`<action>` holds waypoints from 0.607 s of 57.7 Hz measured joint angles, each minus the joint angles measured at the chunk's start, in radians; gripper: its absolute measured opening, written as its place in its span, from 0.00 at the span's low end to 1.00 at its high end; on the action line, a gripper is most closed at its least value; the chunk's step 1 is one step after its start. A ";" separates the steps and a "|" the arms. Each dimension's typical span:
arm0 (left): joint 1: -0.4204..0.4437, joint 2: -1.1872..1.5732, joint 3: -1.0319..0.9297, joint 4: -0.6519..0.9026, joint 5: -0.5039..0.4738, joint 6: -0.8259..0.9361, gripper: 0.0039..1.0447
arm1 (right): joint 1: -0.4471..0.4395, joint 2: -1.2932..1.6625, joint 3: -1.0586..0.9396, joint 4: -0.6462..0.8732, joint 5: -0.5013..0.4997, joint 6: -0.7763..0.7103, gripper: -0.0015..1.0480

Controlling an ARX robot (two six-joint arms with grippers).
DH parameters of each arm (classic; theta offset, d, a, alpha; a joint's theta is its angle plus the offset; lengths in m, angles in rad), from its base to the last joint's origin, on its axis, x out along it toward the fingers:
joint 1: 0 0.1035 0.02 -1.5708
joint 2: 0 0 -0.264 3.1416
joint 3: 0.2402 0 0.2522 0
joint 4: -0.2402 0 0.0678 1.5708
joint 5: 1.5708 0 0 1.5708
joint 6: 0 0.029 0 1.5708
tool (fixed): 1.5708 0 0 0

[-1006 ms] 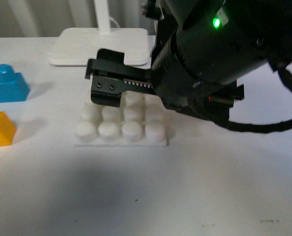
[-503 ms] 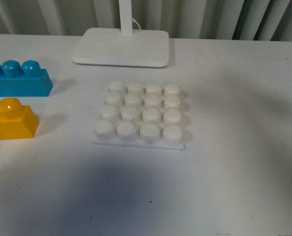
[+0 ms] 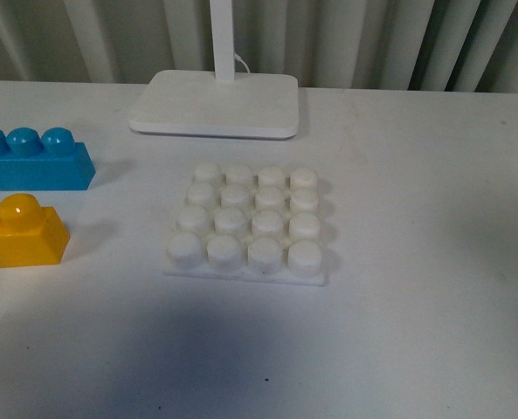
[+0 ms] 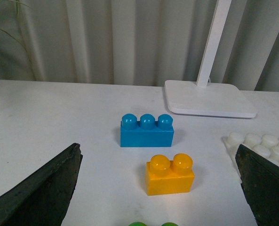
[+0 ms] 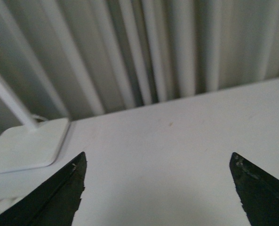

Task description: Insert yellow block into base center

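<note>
A flat white rectangular lamp foot (image 3: 213,105) stood on the smooth white tabletop (image 3: 416,175), and its slim white pole (image 3: 222,35) rose out of view. Directly behind the foot hung a pale grey, vertically pleated curtain (image 3: 372,39) that filled the whole backdrop. A thin white cable (image 3: 241,61) curved beside the pole's base. Well in front of the foot, a soft grey shadow (image 3: 197,349) dimmed the tabletop.

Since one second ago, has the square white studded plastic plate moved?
No. The plate sits just as before, in front of the flat white lamp foot; only the view shifted.
</note>
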 joint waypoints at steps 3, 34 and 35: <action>0.000 0.000 0.000 0.000 0.000 0.000 0.94 | 0.015 -0.026 -0.063 0.107 0.031 -0.068 0.73; 0.000 0.000 0.000 0.000 0.000 0.000 0.94 | 0.164 -0.275 -0.312 0.132 0.176 -0.157 0.01; 0.000 0.000 0.000 0.000 0.000 0.000 0.94 | 0.164 -0.282 -0.317 0.129 0.176 -0.157 0.01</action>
